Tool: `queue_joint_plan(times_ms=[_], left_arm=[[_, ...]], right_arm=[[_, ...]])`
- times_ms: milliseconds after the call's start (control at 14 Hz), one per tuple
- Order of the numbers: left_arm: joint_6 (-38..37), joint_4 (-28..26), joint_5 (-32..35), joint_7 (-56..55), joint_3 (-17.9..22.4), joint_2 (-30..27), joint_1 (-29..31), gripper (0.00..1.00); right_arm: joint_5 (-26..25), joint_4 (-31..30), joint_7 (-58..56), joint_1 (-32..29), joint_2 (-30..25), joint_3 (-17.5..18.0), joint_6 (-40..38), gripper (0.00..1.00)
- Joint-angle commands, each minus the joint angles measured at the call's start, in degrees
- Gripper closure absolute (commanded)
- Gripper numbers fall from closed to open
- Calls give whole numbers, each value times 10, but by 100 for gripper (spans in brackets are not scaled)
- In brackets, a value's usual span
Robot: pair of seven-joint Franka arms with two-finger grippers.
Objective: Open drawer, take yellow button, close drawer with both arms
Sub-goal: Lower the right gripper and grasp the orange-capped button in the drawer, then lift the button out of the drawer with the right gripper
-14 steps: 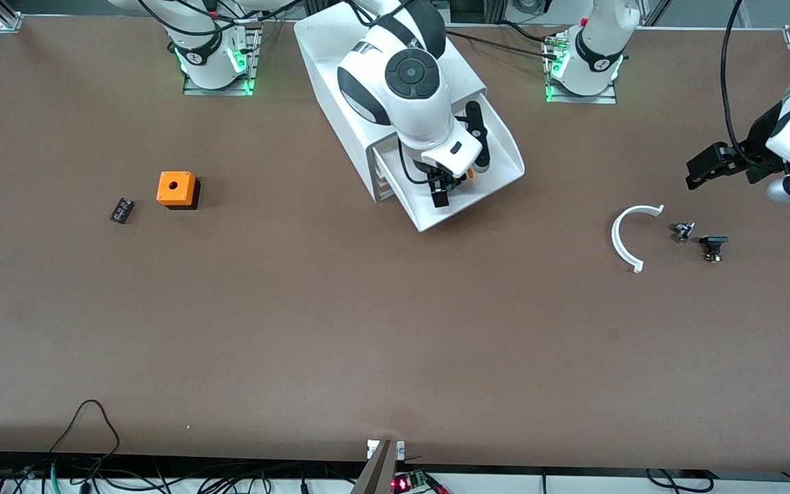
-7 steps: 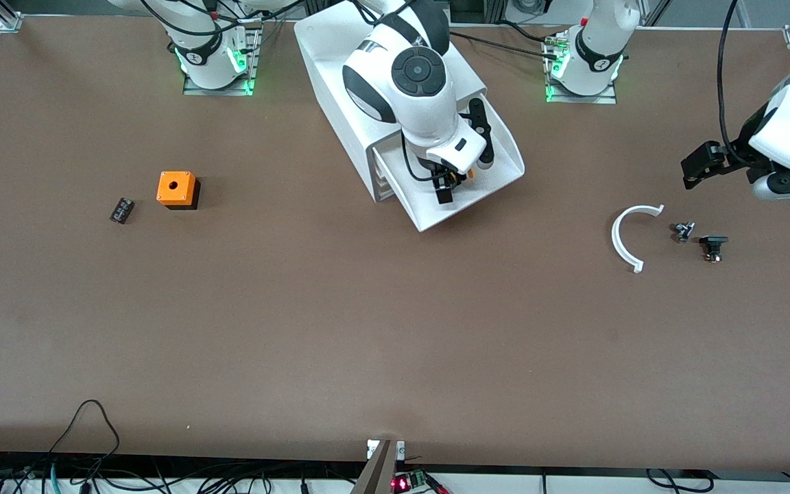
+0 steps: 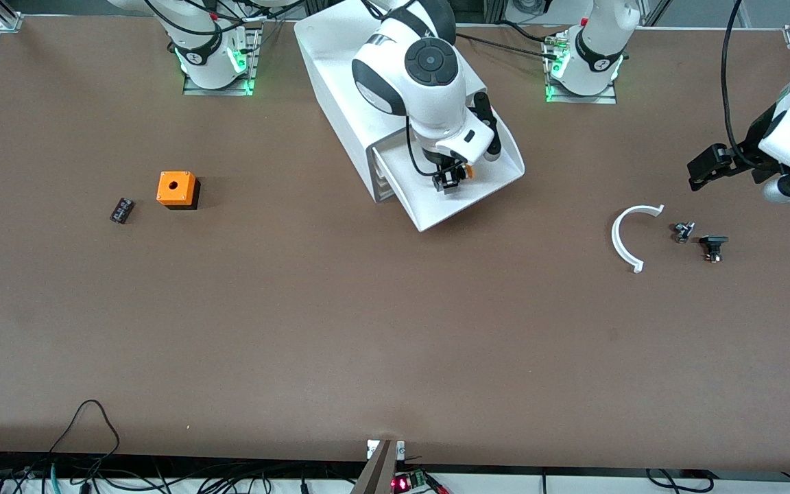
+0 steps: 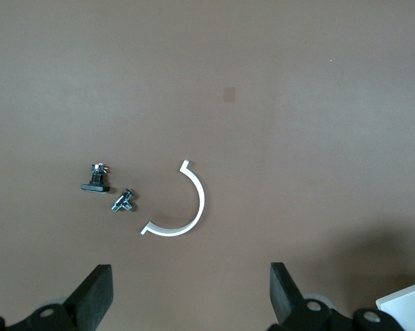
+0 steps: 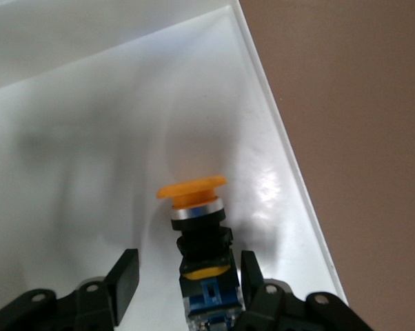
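This is a robotics lab. Two white arms (image 3: 422, 89) are bolted to metal base plates (image 3: 217, 86) lit by green lamps along one edge of a broad brown table (image 3: 367, 329). Aluminium framing (image 3: 4, 17) stands at the table's corners. Loose black cables (image 3: 93, 425) and a small circuit board (image 3: 405, 482) with a red light lie along the edge nearest the front camera.

The drawer (image 5: 90, 124) looks like glossy white plastic, smooth enough to throw soft highlights. The button (image 5: 197, 234) has a matt orange plastic cap, a shiny metal-looking collar and a black-and-blue plastic body. The table (image 3: 299, 329) is matt brown. The black fingers (image 5: 122, 279) look like dull plastic.
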Motion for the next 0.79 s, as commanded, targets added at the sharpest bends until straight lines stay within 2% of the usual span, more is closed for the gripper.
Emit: queue_joint_plan(times_ms=[0, 357, 714], left_arm=[[-5, 1, -4, -6, 0, -2, 2, 0], [-5, 0, -5, -6, 0, -2, 3, 0], [-5, 1, -5, -6, 0, -2, 3, 0]], right_arm=[[-8, 20, -1, 2, 10, 2, -2, 58], [-8, 20, 6, 10, 10, 3, 4, 67], [-8, 20, 78, 23, -2, 3, 18, 69]])
